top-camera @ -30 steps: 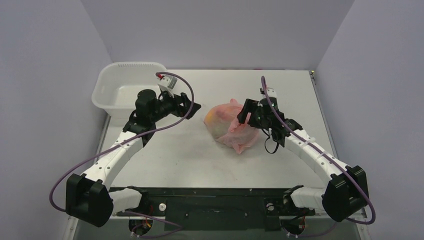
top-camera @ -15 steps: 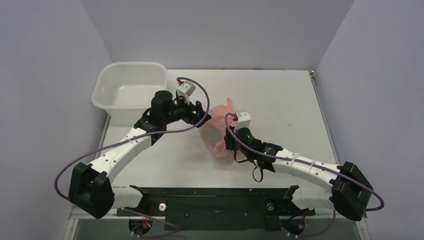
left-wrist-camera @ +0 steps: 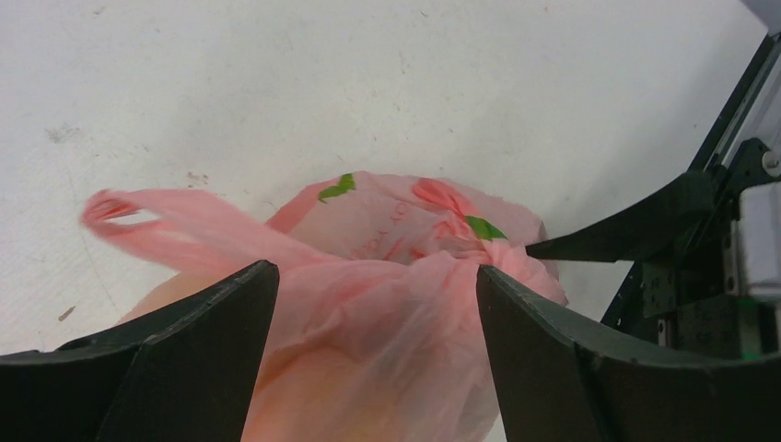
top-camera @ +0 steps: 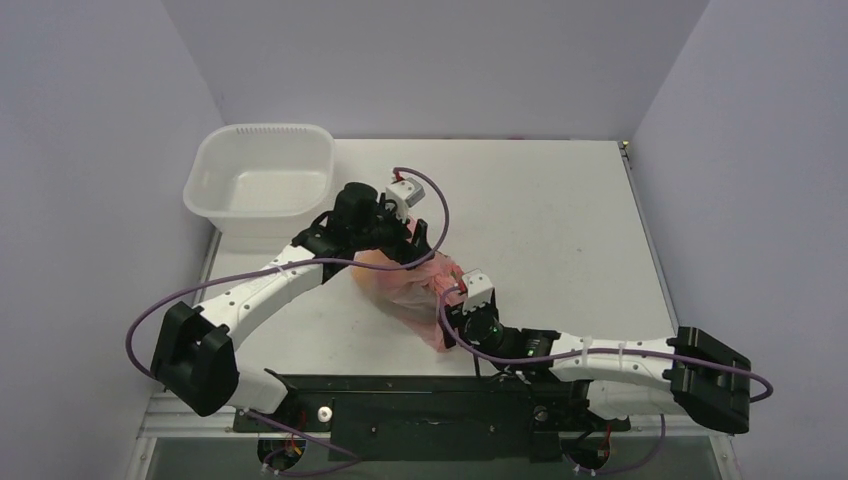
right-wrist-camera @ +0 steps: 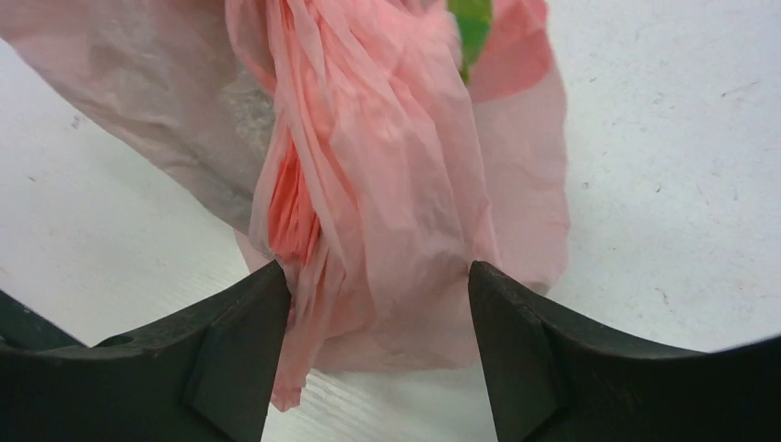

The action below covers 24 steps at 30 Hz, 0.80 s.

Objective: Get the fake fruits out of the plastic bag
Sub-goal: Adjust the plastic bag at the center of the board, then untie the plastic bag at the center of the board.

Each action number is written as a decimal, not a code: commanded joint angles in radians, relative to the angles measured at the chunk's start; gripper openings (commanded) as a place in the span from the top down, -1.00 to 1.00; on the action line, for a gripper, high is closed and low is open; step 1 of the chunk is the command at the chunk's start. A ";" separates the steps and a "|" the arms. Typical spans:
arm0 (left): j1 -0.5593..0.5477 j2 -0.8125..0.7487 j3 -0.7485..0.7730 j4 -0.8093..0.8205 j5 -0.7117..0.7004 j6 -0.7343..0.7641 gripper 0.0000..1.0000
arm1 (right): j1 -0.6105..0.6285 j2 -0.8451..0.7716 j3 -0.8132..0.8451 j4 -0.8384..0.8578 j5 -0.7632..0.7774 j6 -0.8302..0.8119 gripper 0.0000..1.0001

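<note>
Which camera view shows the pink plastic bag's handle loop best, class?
The left wrist view: the pink plastic bag trails its open handle loop across the table. The right wrist view shows only bunched folds; the top external view partly hides the bag behind both arms.

white basin (top-camera: 258, 180), grey table (top-camera: 560, 230)

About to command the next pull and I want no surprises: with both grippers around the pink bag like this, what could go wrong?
1. Both grippers, left gripper and right gripper, straddle gathered film of the plastic bag with jaws open; closing and pulling apart could tear it rather than open it.
2. No fruit is out and the mouth looks bunched, so lifting may carry everything.
3. The bag reaches from mid-table toward the table's front edge; spilled fruit may roll off.
</note>
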State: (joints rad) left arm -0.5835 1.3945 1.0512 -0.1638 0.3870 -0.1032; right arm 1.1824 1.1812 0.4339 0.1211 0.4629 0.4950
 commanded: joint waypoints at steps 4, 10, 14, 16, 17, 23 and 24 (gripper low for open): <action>-0.077 0.029 0.089 -0.103 -0.019 0.093 -0.52 | -0.009 -0.203 -0.040 0.084 0.035 0.020 -0.36; -0.077 -0.005 0.078 -0.119 -0.092 0.117 -0.51 | -0.050 -0.310 -0.050 0.041 0.002 0.026 -0.37; -0.084 -0.027 0.057 -0.096 -0.148 0.124 -0.47 | -0.159 -0.319 -0.033 0.037 -0.085 0.066 -0.37; -0.086 -0.025 0.061 -0.097 -0.170 0.125 -0.43 | -0.184 -0.311 -0.008 0.023 -0.102 0.085 -0.36; -0.087 -0.019 0.066 -0.102 -0.189 0.125 -0.41 | -0.187 -0.307 0.002 0.010 -0.102 0.086 -0.36; -0.087 0.020 0.096 -0.139 -0.212 0.133 -0.26 | -0.198 -0.272 0.096 -0.043 -0.123 0.051 -0.34; -0.088 0.025 0.099 -0.146 -0.210 0.134 -0.25 | -0.203 -0.267 0.105 -0.044 -0.127 0.044 -0.34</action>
State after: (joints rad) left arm -0.6659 1.4067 1.0916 -0.2974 0.1986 0.0105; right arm 0.9939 0.9020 0.4587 0.0799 0.3656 0.5507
